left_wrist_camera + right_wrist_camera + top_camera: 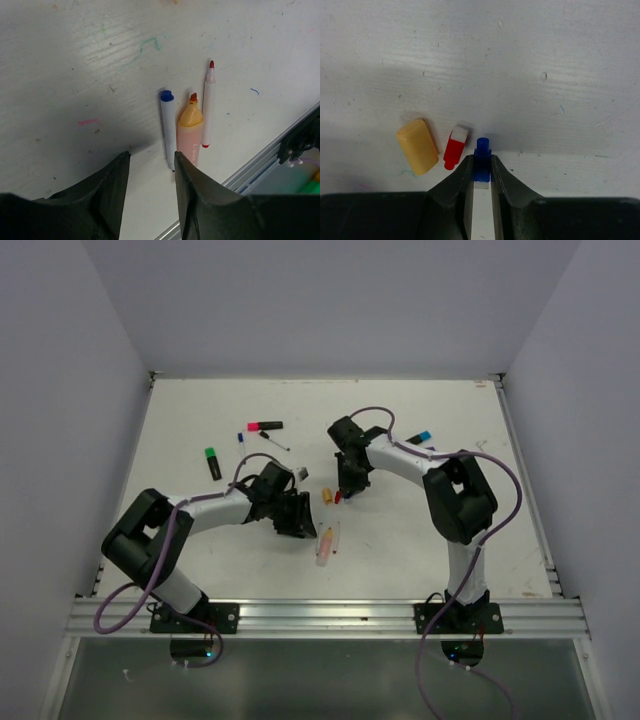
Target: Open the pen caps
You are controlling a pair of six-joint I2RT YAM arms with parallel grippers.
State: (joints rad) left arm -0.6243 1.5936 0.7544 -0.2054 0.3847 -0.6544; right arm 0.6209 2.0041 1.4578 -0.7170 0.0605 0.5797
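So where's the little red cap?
In the right wrist view the red cap lies on the table, between the orange cap and the right gripper holding a blue cap.

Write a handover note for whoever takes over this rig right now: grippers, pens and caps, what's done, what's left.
Left gripper: open, empty, by three uncapped pens near the front rail.
Right gripper: shut on the blue cap, beside the orange cap and red cap lying on the table.
Done: three caps off.
Left: release the blue cap; green highlighter, pink highlighter and cyan highlighter look capped.
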